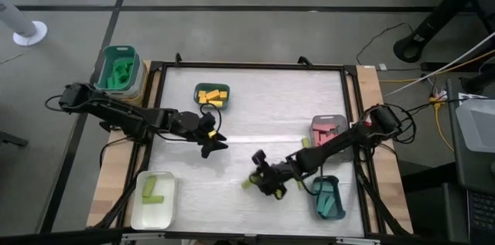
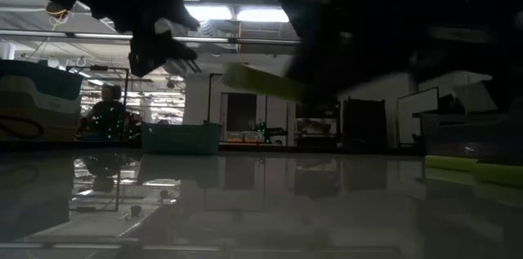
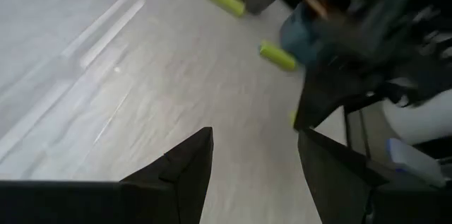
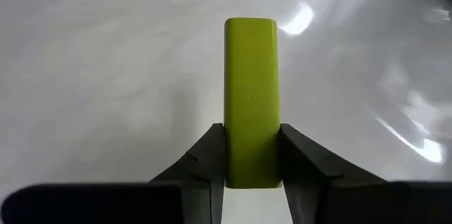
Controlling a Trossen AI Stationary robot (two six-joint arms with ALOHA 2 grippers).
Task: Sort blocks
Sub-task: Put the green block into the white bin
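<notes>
My right gripper (image 1: 261,177) is over the table's near middle, shut on a lime green bar block (image 4: 251,90), which also shows in the high view (image 1: 247,183) and, raised and tilted, in the low view (image 2: 261,83). My left gripper (image 1: 212,143) hovers open over the table's centre-left, its fingers apart in its own wrist view (image 3: 254,136), touching nothing. Another lime block (image 1: 305,143) lies on the table beside the right arm. Yellow-orange blocks (image 1: 210,94), pink blocks (image 1: 329,131), teal blocks (image 1: 329,199) and lime blocks (image 1: 152,191) lie in four trays. My right gripper pinches the lime block between its two fingers (image 4: 212,157), on the long sides at one end (image 4: 251,164). The bar runs along the fingers and sticks out forward past their tips. It is lifted clear of the table and tilted.
A white tray (image 1: 139,214) sits at the near left, a teal tray (image 1: 319,210) at the near right, a grey tray (image 1: 340,115) at the right and a small tray (image 1: 198,89) at the far middle. A green tub (image 1: 117,67) stands off the far-left corner.
</notes>
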